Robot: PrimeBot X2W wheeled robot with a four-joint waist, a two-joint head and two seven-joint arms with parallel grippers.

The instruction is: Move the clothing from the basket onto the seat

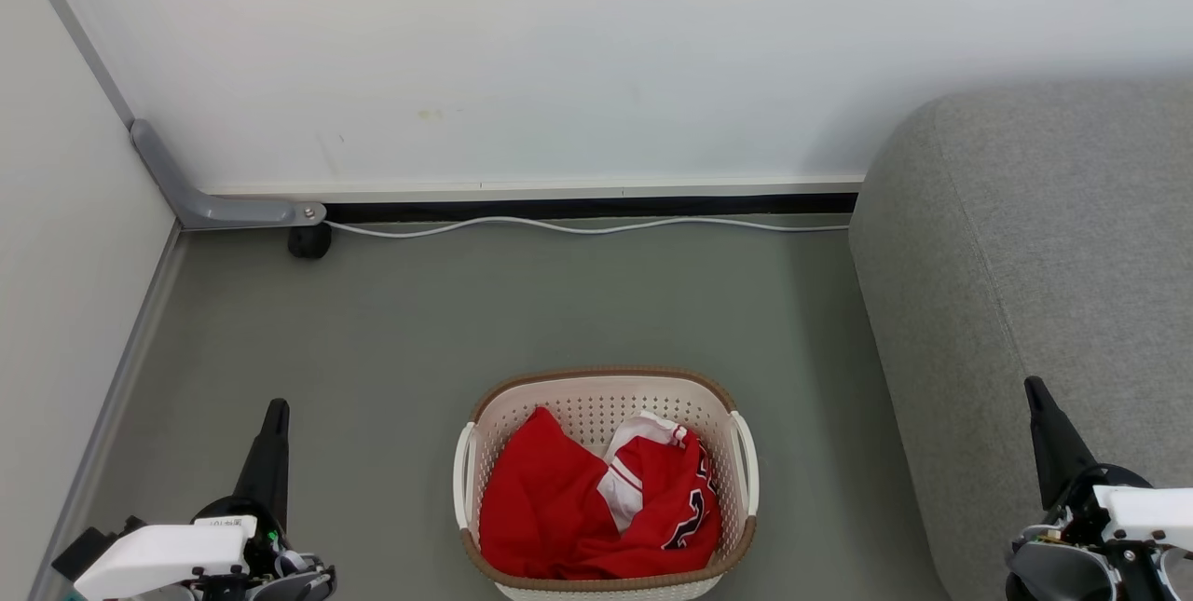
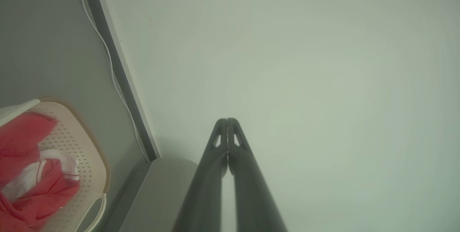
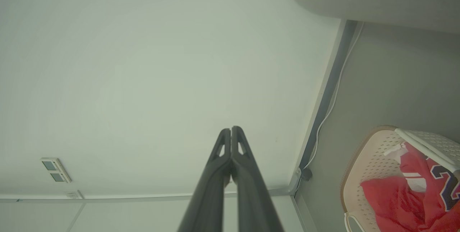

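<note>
The cream perforated basket (image 1: 596, 387) with a brown rim stands on the grey floor at bottom centre. Red clothing (image 1: 569, 508) fills it, a jersey with white trim and dark numbers on the right side. The grey fabric seat (image 1: 1053, 247) rises to the right of the basket. My left gripper (image 1: 277, 410) is shut and empty at the lower left, well left of the basket. My right gripper (image 1: 1035, 389) is shut and empty at the lower right, over the seat's front. The wrist views show the left gripper (image 2: 227, 120) and the right gripper (image 3: 230, 129) with fingers pressed together, pointing at the white wall.
A white wall (image 1: 522, 51) closes the back, with a white cable (image 1: 578, 226) along its base. A grey bracket (image 1: 214, 205) and a small black caster sit in the left corner. A partition (image 1: 65, 238) runs down the left. Open floor (image 1: 466, 303) lies behind the basket.
</note>
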